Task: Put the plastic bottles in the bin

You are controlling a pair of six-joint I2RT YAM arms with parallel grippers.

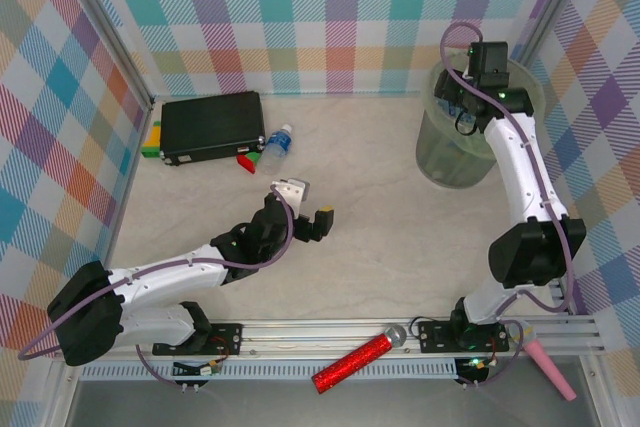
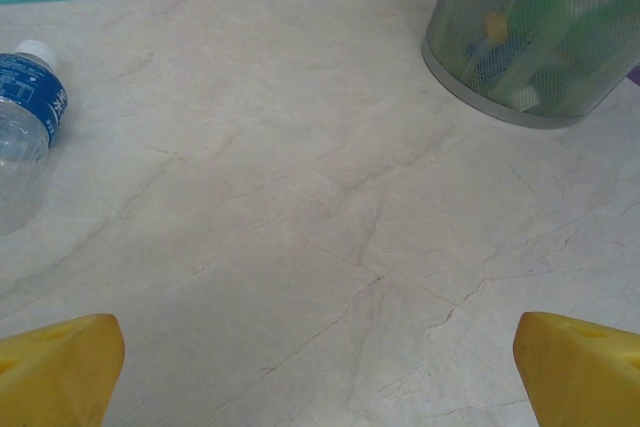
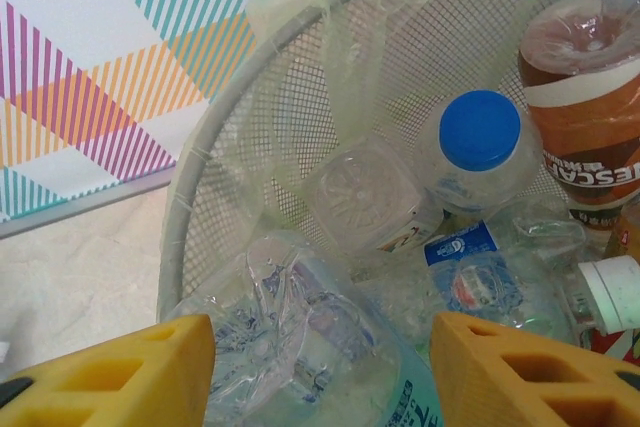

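The brown-labelled bottle [image 3: 590,97] reads partly "ESCA".

Table middle: bare surface is seen between the left gripper [image 1: 308,205] and the bin [image 1: 462,137]; nothing stands in the way.
Far left corner: taken up by a black case [image 1: 212,126], with a bottle [image 1: 276,146] lying just beside its right end.
Bin mouth: partly blocked by the right gripper [image 3: 320,367], held part shut over it; bottles [image 3: 480,147] are piled inside.
Near edge: a red tube [image 1: 352,362] lies across the rail between the arm bases.
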